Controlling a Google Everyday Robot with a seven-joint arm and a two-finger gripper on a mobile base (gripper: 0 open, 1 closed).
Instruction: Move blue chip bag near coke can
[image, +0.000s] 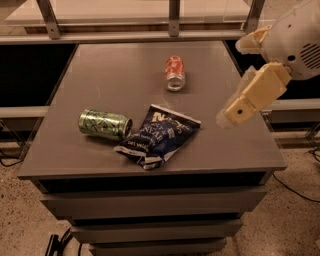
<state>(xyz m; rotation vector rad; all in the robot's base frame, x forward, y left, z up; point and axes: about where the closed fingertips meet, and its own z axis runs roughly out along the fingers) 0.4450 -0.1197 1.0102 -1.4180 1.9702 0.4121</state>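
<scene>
The blue chip bag (159, 135) lies crumpled on the grey table (115, 70), near the front edge at the middle. The coke can (175, 73) lies on its side further back, silver top facing me, clearly apart from the bag. My gripper (241, 104) hangs on the cream arm above the table's right side, to the right of the bag and a little above it. It touches neither the bag nor the can and holds nothing.
A green patterned can (104, 124) lies on its side just left of the bag, almost touching it. A metal rail with posts (174, 15) runs behind the table. Drawers sit below the tabletop. Cables lie on the floor.
</scene>
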